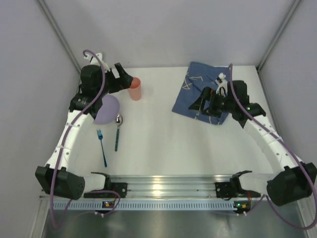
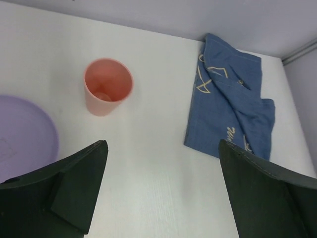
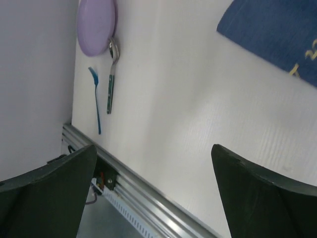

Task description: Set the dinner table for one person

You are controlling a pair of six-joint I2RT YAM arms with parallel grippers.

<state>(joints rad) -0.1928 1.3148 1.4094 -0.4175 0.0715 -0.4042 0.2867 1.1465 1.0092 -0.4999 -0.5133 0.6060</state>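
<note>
The white dinner table (image 1: pixel 163 144) carries a lilac plate (image 1: pixel 108 109), a pink cup (image 1: pixel 134 89), a spoon with a dark green handle (image 1: pixel 117 131) and a blue fork (image 1: pixel 102 147), all at the left. A dark-blue cloth with white line drawings (image 1: pixel 195 87) lies at the back right. My left gripper (image 1: pixel 128 79) is open and empty, raised just left of the cup; the cup also shows in the left wrist view (image 2: pixel 107 87). My right gripper (image 1: pixel 196 105) is open and empty above the cloth's front edge.
An aluminium rail (image 1: pixel 168 186) runs along the near edge. Grey walls close in the left, back and right. The plate (image 3: pixel 96 25), spoon (image 3: pixel 111 74) and fork (image 3: pixel 95 100) also show in the right wrist view, far from that gripper.
</note>
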